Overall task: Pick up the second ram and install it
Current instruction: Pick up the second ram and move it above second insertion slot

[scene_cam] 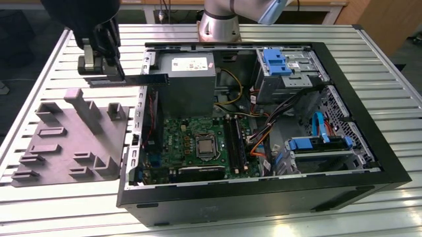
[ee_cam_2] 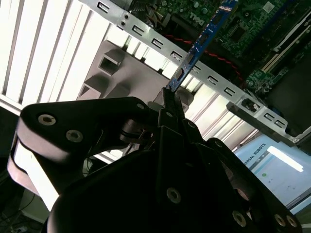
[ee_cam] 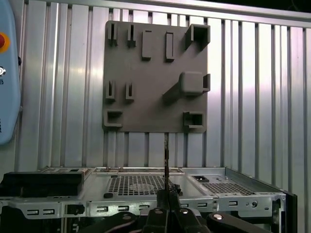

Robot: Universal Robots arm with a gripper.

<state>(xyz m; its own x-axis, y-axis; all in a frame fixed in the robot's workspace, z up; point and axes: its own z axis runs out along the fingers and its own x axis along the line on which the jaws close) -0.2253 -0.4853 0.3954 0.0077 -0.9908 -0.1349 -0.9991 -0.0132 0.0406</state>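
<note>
In the exterior view my gripper [scene_cam: 105,70] hangs above the table's far left, between the grey holder plate [scene_cam: 72,138] and the open computer case [scene_cam: 264,123]. It is shut on the second ram [scene_cam: 144,79], a thin dark stick held level, whose free end reaches over the case's left wall. The second wrist view shows the second ram [ee_cam_2: 199,46] edge-on, sticking out from the shut fingertips [ee_cam_2: 164,99] toward the green motherboard [ee_cam_2: 252,29]. The first wrist view has it as a thin upright line [ee_cam: 166,160] above the gripper [ee_cam: 166,193]. The motherboard's long black sockets [scene_cam: 234,143] lie inside the case.
The case holds a grey power supply [scene_cam: 188,74], blue drive brackets [scene_cam: 275,61] and orange cables [scene_cam: 260,143]. The case's metal side rail [ee_cam_2: 204,73] runs just below the stick. The holder plate carries several raised slots and blocks [ee_cam: 192,82]. The slatted aluminium table [scene_cam: 46,54] surrounds everything.
</note>
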